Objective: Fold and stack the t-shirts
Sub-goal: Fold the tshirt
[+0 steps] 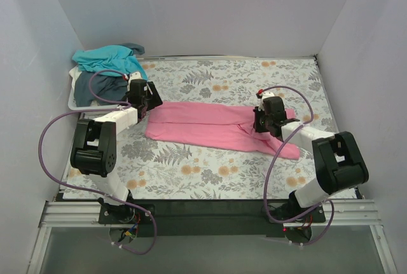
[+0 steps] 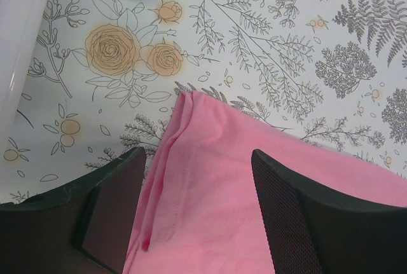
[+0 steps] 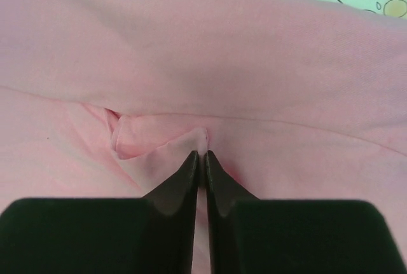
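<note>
The pink t-shirt [image 1: 210, 124] lies folded into a long strip across the middle of the floral table. My left gripper [image 1: 145, 105] hovers open over its left end; in the left wrist view the pink t-shirt [image 2: 235, 204] runs between the two spread fingers [image 2: 121, 210], its corner just ahead. My right gripper [image 1: 262, 123] is down on the shirt's right part. In the right wrist view that right gripper [image 3: 204, 154] is shut on a pinched fold of the pink t-shirt [image 3: 210, 51]. The teal t-shirt [image 1: 105, 58] and the dark grey-blue t-shirt [image 1: 98, 88] lie heaped at the far left.
A white basket [image 1: 72, 101] at the far left holds the teal and grey-blue shirts; its white rim [image 2: 19, 45] shows at the left of the left wrist view. Grey walls close in the table on three sides. Purple cables loop from both arms.
</note>
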`<state>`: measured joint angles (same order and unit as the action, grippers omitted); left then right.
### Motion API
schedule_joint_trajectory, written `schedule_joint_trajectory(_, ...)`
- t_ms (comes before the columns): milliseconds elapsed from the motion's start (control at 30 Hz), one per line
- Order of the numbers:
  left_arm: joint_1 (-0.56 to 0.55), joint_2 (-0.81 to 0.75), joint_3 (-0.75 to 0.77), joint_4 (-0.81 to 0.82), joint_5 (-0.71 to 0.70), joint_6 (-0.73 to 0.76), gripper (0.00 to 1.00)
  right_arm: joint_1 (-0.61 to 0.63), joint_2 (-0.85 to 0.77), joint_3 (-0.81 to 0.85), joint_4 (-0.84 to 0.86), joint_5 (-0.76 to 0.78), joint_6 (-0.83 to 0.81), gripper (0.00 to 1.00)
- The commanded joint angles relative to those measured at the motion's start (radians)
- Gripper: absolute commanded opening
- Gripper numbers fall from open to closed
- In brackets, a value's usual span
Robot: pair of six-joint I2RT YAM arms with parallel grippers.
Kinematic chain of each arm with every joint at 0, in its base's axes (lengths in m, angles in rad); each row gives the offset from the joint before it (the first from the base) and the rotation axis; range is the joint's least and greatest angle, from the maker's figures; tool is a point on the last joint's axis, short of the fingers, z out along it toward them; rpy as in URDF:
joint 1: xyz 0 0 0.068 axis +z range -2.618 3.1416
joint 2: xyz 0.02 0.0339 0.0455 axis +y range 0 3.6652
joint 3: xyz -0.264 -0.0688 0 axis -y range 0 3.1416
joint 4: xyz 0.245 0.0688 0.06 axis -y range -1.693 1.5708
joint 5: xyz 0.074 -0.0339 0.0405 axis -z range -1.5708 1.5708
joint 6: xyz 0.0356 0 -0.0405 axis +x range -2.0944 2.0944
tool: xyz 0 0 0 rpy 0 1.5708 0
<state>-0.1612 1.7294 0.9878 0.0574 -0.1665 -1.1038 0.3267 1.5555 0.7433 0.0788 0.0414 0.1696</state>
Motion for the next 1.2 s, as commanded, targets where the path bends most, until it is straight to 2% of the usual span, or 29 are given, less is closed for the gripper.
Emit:
schedule_joint_trajectory(0,-0.003,-0.030,-0.006,0.010,0.010,0.005,0.63,0.011,-0.092,-0.027,0.012,-0.006,0.002,0.05)
schedule_joint_trajectory(300,-0.003,-0.016,-0.001,0.010,0.021,0.002,0.63,0.057,-0.176,-0.104,-0.010,-0.012,0.021,0.05)
schedule_joint_trajectory(633,-0.003,-0.025,-0.006,0.010,0.025,0.005,0.63,0.184,-0.216,-0.131,-0.051,0.040,0.059,0.06)
schedule_joint_trajectory(1000,-0.006,-0.034,-0.012,0.009,0.032,0.004,0.63,0.242,-0.374,-0.188,-0.128,0.061,0.097,0.26)
schedule_joint_trajectory(1167,-0.006,-0.030,-0.012,0.010,0.033,0.002,0.63,0.241,-0.443,-0.187,-0.137,0.196,0.088,0.36)
